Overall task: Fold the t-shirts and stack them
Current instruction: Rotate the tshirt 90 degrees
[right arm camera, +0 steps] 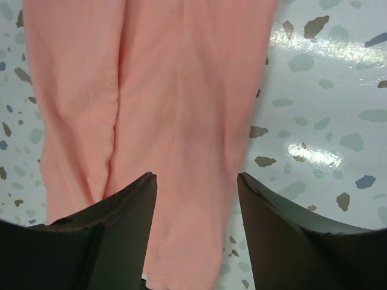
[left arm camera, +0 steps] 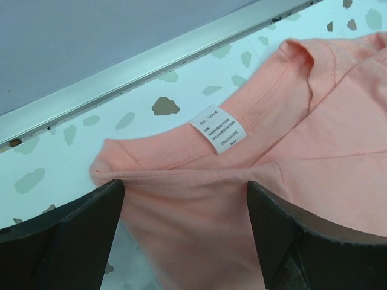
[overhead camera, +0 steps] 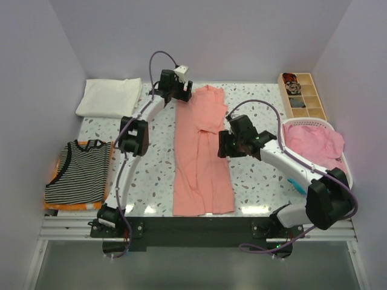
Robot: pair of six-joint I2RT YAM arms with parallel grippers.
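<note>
lying lengthwise on the tabletop (overhead camera: pixel 151 163), the salmon t-shirt (overhead camera: pixel 199 151) looks light and limp, best pinched at its edges; left end effector (left arm camera: pixel 184 187) stands wide at the collar (left arm camera: pixel 163 154), right end effector (right arm camera: pixel 196 178) wide mid-shirt.

my left pincer (overhead camera: pixel 181 92) at far end of salmon tee (overhead camera: pixel 199 163), fingers (left arm camera: pixel 66 235) apart either side of collar. back rail (left arm camera: pixel 151 66) just beyond, little room farther. my right pincer (overhead camera: pixel 225 144) over tee's right edge, fingers spread. bare table (overhead camera: pixel 151 172) strip left of tee runs near to far: free lane, my left arm crosses above it. left margin blocked by striped tee (overhead camera: pixel 78 172) and white folded cloth (overhead camera: pixel 110 96). right side crowded: basket (overhead camera: pixel 302 122) holding pink tee (overhead camera: pixel 314 145), compartment tray (overhead camera: pixel 315 101) behind, my right arm across gap.
</note>
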